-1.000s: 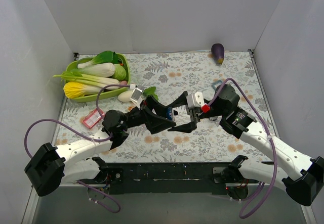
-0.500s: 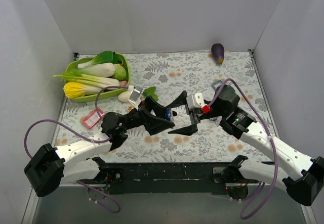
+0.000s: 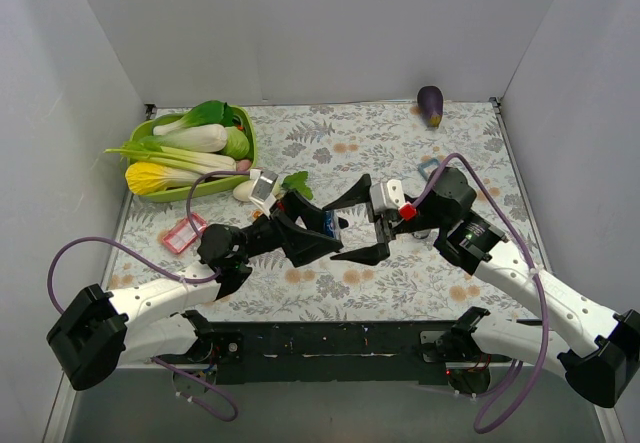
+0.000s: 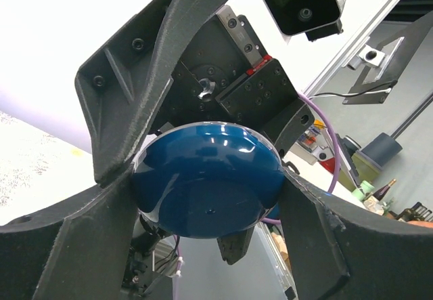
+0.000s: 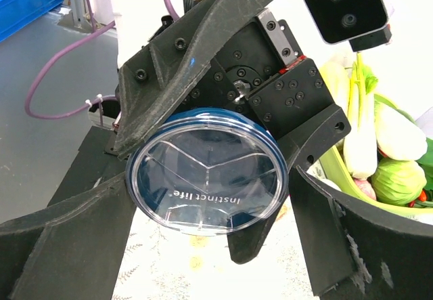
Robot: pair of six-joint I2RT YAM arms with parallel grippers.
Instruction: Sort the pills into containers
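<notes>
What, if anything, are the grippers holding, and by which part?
A round blue pill case with a clear lid. Only the left gripper seems to pinch it by its rim, fingers on opposite sides.

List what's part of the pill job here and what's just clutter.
Job:
pill case
pink tray

Clutter:
basket of greens
eggplant
</notes>
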